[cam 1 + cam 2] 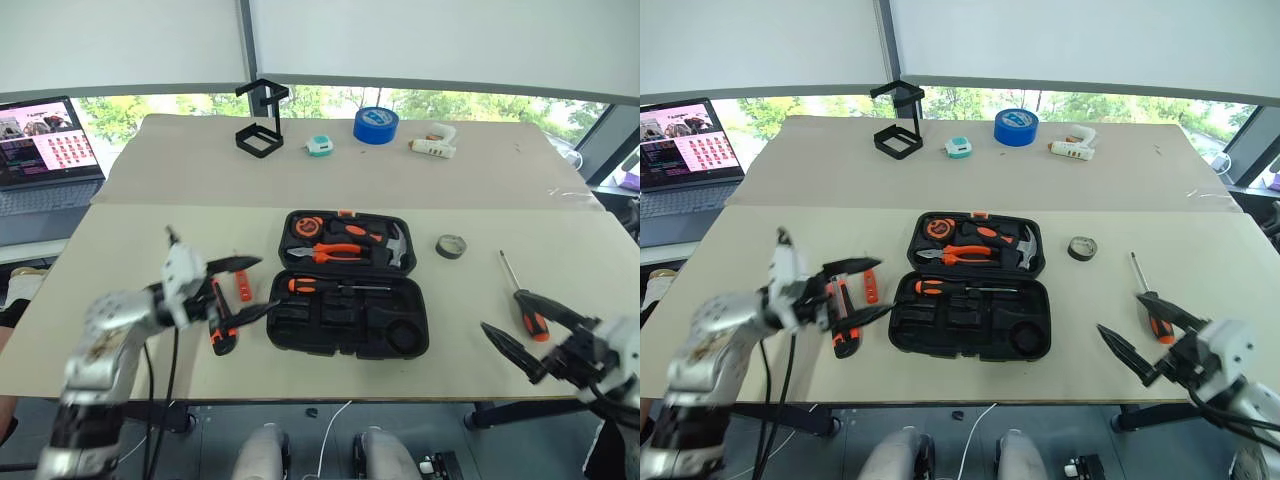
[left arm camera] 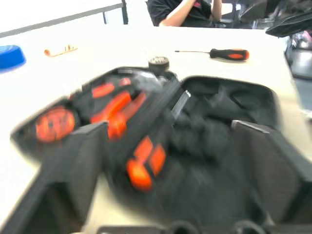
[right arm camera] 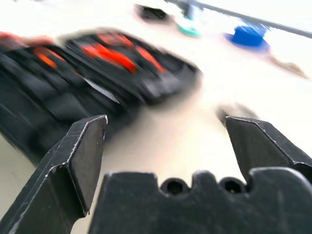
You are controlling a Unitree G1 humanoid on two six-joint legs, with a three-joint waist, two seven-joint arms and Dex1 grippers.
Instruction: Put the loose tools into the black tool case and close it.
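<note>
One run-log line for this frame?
case: open, one screwdriver slotted | loose: knife, screwdriver, tape roll | left gripper: open, empty | right gripper: open, empty

An office-like lab: paper-covered tables (image 1: 150, 330) by big blinded windows (image 1: 430, 45), a laptop (image 1: 45, 150) alongside.

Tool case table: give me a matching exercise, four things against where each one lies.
Things:
1. tape roll
2. utility knife
3. loose screwdriver
4. screwdriver with the orange grip

Places:
A. inside the open tool case
B. by the right gripper
C. between the left gripper's fingers' reach, left of the case
D. on the table, right of the case's lid

Pairs: 1-D, 2-C, 3-B, 4-A
</note>
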